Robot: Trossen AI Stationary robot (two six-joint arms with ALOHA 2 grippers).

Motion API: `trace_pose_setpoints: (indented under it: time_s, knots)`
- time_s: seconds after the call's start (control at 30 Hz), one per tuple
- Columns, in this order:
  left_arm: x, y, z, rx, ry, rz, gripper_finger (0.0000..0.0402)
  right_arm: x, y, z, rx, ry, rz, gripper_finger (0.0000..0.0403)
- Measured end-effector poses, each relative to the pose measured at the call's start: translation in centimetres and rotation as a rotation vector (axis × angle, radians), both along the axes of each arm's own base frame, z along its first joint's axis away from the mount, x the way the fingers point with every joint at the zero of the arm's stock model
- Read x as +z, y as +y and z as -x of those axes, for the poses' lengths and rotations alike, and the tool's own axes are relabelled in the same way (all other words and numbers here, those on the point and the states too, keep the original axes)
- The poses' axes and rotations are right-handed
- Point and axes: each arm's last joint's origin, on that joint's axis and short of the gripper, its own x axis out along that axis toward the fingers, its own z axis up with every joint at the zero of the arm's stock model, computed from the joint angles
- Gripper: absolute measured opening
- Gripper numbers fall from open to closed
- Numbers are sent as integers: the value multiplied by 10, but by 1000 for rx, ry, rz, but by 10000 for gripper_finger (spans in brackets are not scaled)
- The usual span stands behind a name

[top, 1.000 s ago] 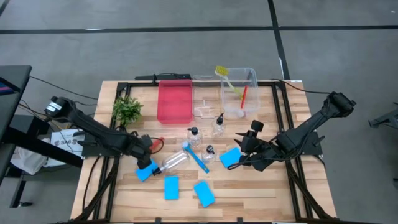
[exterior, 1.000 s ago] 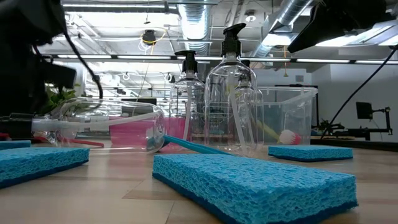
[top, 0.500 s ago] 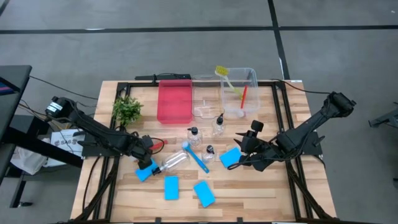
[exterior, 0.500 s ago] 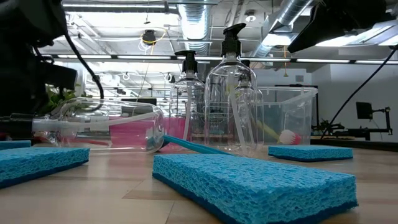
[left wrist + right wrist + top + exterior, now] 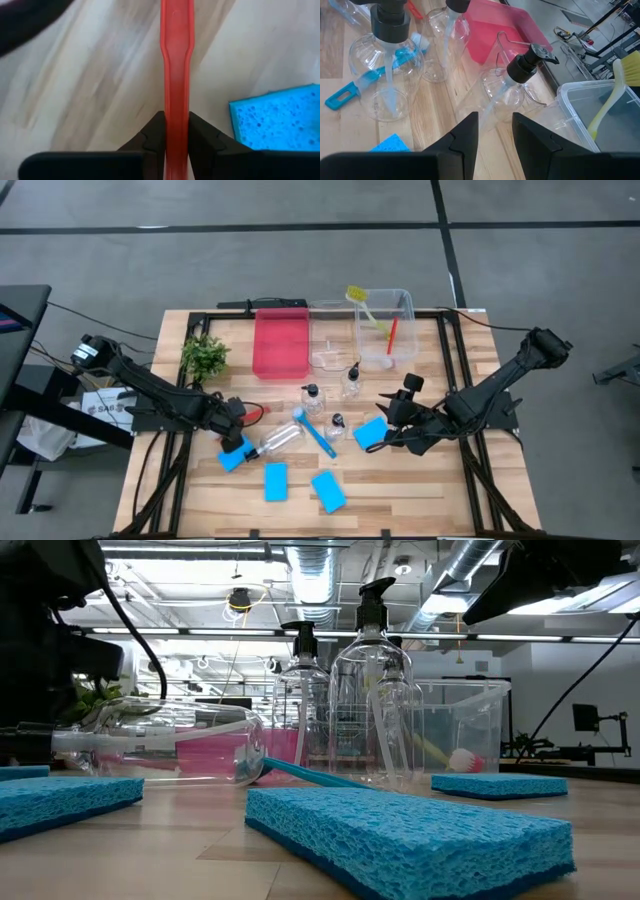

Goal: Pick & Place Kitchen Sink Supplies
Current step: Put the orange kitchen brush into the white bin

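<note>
A red long-handled brush (image 5: 176,75) lies on the wood at the table's left, with my left gripper (image 5: 176,125) (image 5: 236,430) shut on its handle. A blue sponge (image 5: 280,117) lies just beside it. My right gripper (image 5: 495,122) (image 5: 388,435) hangs open at the right, above another blue sponge (image 5: 370,432), touching nothing. Between the arms, a clear pump bottle (image 5: 280,439) lies on its side, and three more (image 5: 312,397) (image 5: 352,383) (image 5: 337,425) stand upright. A blue brush (image 5: 318,435) rests flat beside them. My left gripper pinches the red brush's thin handle (image 5: 176,107) between its two fingers (image 5: 152,132), which lie across it. The fingers come steeply from above, pointing down. Whether the handle is lifted off the wood or lies on it, I cannot tell.
At the far edge stand a red tray (image 5: 281,343), a clear bin (image 5: 330,340) and a clear bin (image 5: 405,305) holding a yellow-green brush (image 5: 362,302) and a red one (image 5: 392,335). A small plant (image 5: 205,357) stands far left. Two more sponges (image 5: 275,481) (image 5: 328,491) lie near the front edge.
</note>
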Motion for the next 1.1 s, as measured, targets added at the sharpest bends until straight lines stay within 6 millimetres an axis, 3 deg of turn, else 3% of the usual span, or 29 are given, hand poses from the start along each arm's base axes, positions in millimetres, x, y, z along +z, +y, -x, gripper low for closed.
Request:
trace_pose_setpoints:
  time_s: [0.3, 0.7, 1.1]
  knots:
    - [3, -2, -2, -55, -2, -3, 54, 0, 0, 0, 0, 0, 0, 113]
    - [24, -7, -16, -156, -85, -53, 55, 1, 0, -1, 0, -10, -7, 113]
    - [40, -5, -15, -219, -157, -88, 56, 1, 0, -1, 0, -11, -7, 113]
